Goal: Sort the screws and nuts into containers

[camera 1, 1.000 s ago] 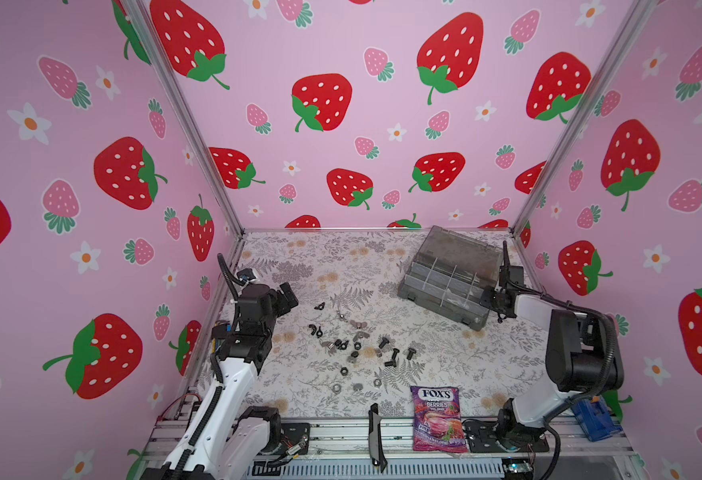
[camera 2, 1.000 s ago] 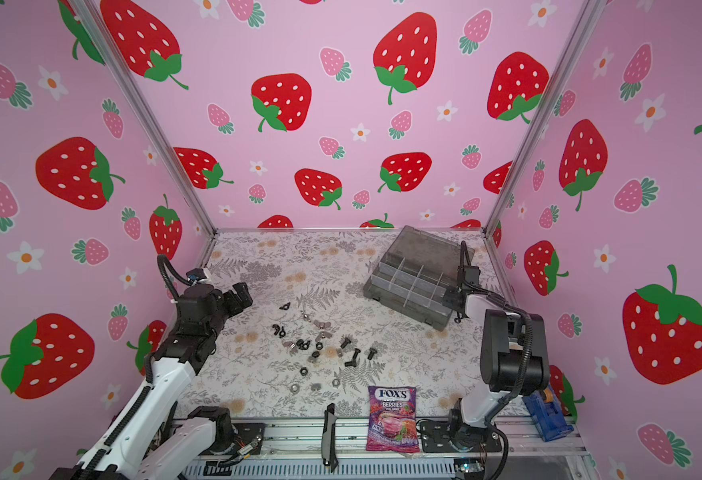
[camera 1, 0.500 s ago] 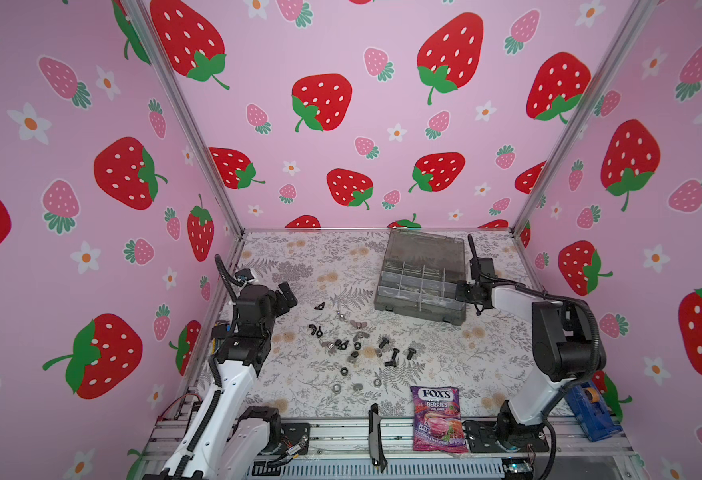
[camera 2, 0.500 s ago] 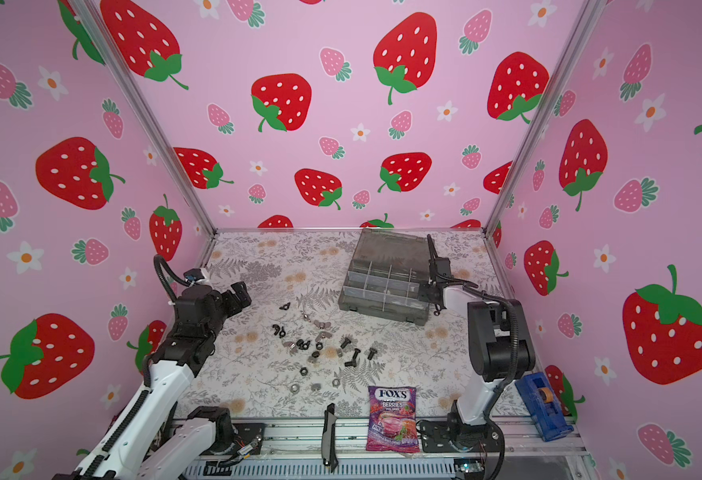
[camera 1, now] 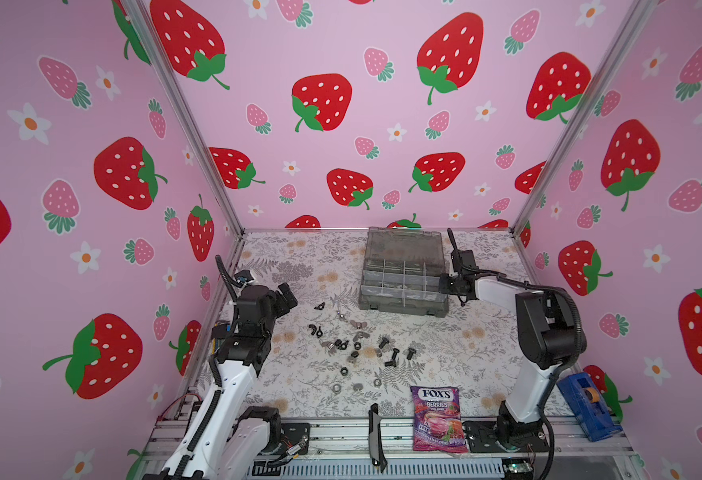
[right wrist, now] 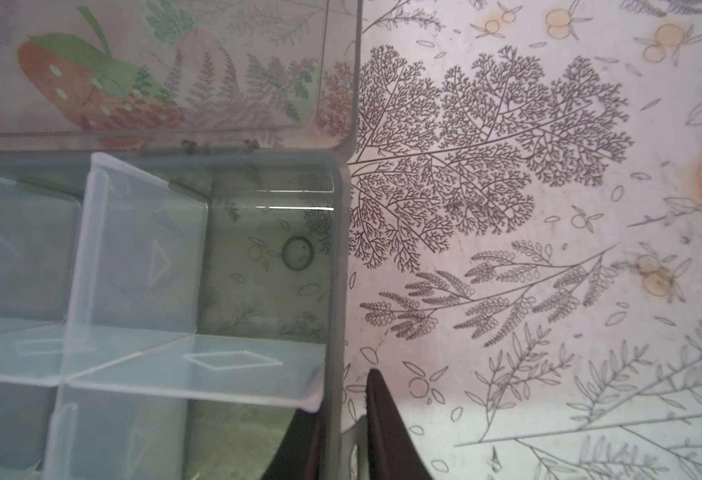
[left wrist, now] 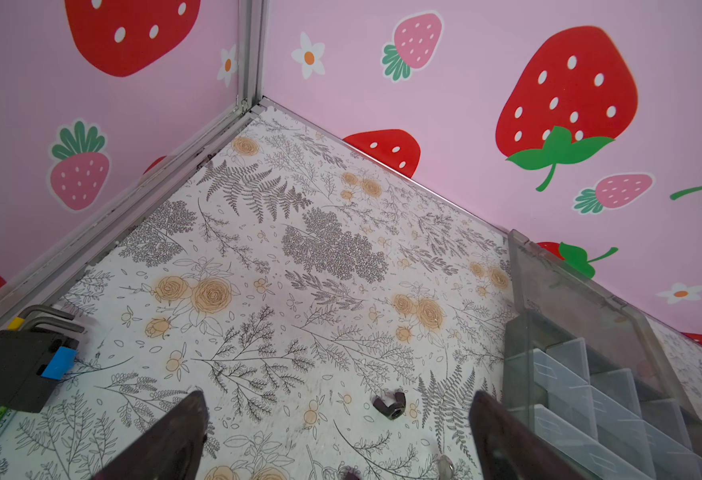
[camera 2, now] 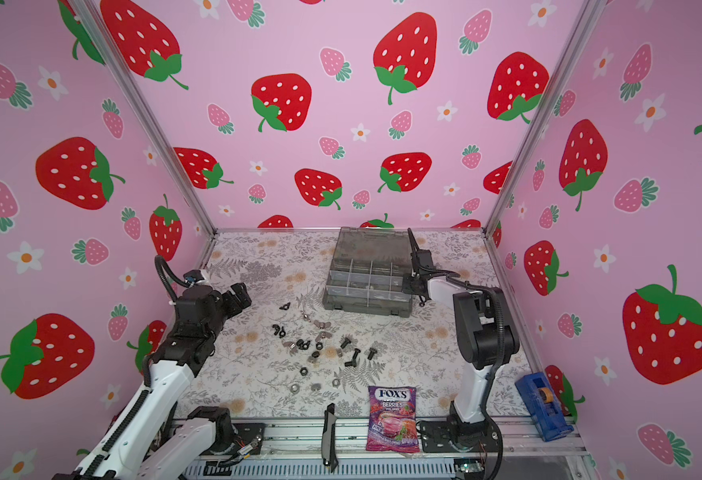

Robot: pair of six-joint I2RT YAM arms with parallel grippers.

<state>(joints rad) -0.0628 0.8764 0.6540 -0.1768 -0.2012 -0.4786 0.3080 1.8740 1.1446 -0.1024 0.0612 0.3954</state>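
Your right hand [right wrist: 341,415] straddles the side wall of the containers [camera 1: 399,303]. Its fingers are slightly apart, one inside and one outside, with a gap showing. Your left hand [camera 1: 285,297] hangs wide apart at centre left, holding nothing. The box stands open right of centre in both top views. The nuts [camera 1: 341,345] and screws [camera 1: 393,353] lie loose on the table [camera 1: 299,266] below centre, so the sorting looks not yet begun.
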